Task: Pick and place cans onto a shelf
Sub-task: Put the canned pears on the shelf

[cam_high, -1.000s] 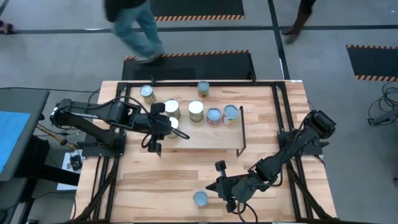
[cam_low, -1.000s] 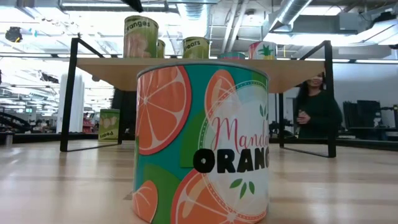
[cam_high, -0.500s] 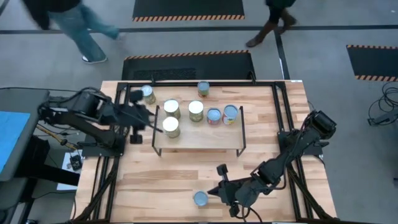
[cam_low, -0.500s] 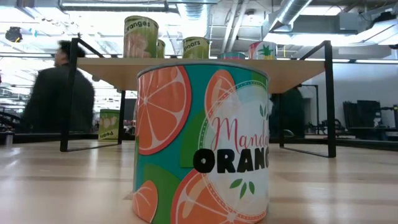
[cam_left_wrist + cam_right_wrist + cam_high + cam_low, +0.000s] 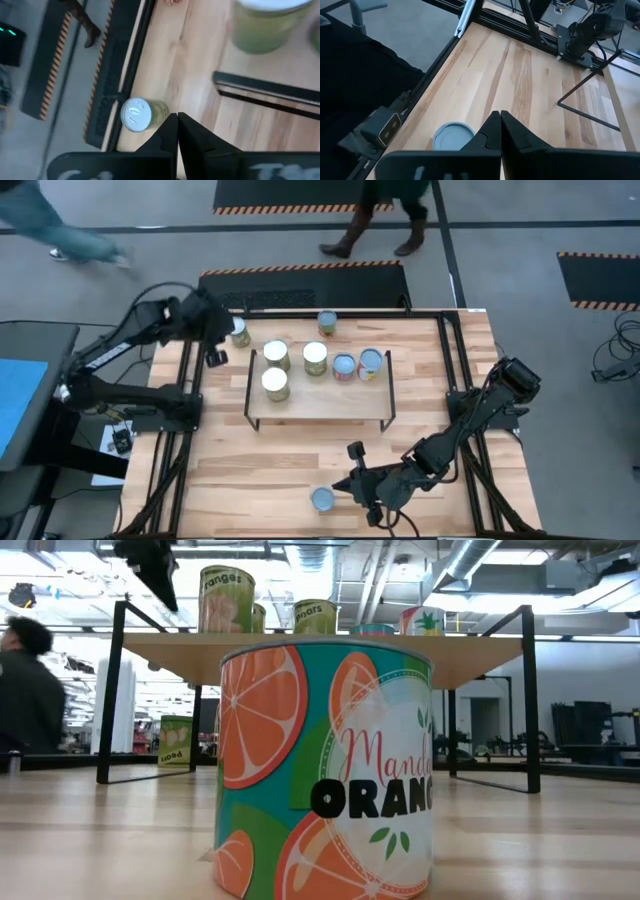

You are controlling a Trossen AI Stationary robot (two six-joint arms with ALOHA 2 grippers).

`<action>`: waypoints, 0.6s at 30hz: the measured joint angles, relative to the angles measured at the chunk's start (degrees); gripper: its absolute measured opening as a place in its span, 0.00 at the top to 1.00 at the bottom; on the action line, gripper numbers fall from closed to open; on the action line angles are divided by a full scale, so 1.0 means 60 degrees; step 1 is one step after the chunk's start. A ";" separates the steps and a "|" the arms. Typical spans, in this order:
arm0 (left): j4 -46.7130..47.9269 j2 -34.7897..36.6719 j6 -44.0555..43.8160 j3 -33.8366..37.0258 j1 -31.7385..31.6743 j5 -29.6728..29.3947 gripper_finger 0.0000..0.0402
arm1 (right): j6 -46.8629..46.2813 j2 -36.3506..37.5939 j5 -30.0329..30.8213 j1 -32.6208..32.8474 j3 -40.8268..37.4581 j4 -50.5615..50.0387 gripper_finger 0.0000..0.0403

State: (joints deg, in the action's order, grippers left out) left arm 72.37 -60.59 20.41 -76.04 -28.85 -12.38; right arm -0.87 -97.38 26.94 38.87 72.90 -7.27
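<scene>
The shelf (image 5: 318,408) stands mid-table with several cans on top, among them a yellow-green one (image 5: 275,384) near its left end. Two cans (image 5: 238,332) (image 5: 327,323) stand on the table behind it. Another, blue-topped and labelled with oranges (image 5: 322,499) (image 5: 325,765), stands near the front edge. My left gripper (image 5: 215,356) hangs shut and empty above the table's far left, over the can (image 5: 137,114) there. My right gripper (image 5: 497,117) is shut and raised, just right of the blue-topped can (image 5: 453,137). I see no touch.
Black frame rails (image 5: 190,430) run along the table's sides and far edge. The shelf's thin black legs (image 5: 108,690) (image 5: 530,700) stand at its ends. A green can (image 5: 176,740) shows under the shelf. People walk beyond the far edge (image 5: 380,220) and one stands at the left (image 5: 25,690).
My left gripper has drawn back from the yellow-green can at the shelf's left end, which stays standing there. It has gone toward the table's far left corner, and its fingers have come together. People have walked past behind the table.
</scene>
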 joint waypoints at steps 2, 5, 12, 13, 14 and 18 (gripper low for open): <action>-0.0428 -0.0196 0.0561 0.0339 -0.1076 0.0628 1.00 | -0.0002 0.0000 -0.0004 0.0007 0.0000 -0.0003 0.98; -0.1122 -0.0706 0.1142 0.0824 -0.2359 0.1375 1.00 | -0.0003 0.0000 -0.0005 0.0007 0.0004 -0.0009 0.98; -0.2252 -0.2031 0.1533 0.1434 -0.3639 0.2013 0.94 | -0.0005 0.0000 -0.0007 0.0022 0.0007 -0.0029 0.98; -0.2292 -0.2200 0.1602 0.1437 -0.3705 0.2029 0.93 | -0.0005 0.0000 -0.0007 0.0022 0.0007 -0.0032 0.98; -0.2287 -0.2373 0.1660 0.1440 -0.3757 0.2025 0.91 | -0.0005 0.0000 -0.0007 0.0022 0.0007 -0.0042 0.98; -0.2285 -0.3023 0.1819 0.1444 -0.3914 0.1985 0.86 | -0.0005 0.0000 -0.0015 0.0026 0.0007 -0.0080 0.98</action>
State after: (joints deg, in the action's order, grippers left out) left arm 58.65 -78.73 31.32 -67.37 -52.34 -0.47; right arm -0.91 -97.38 26.85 39.03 72.95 -7.75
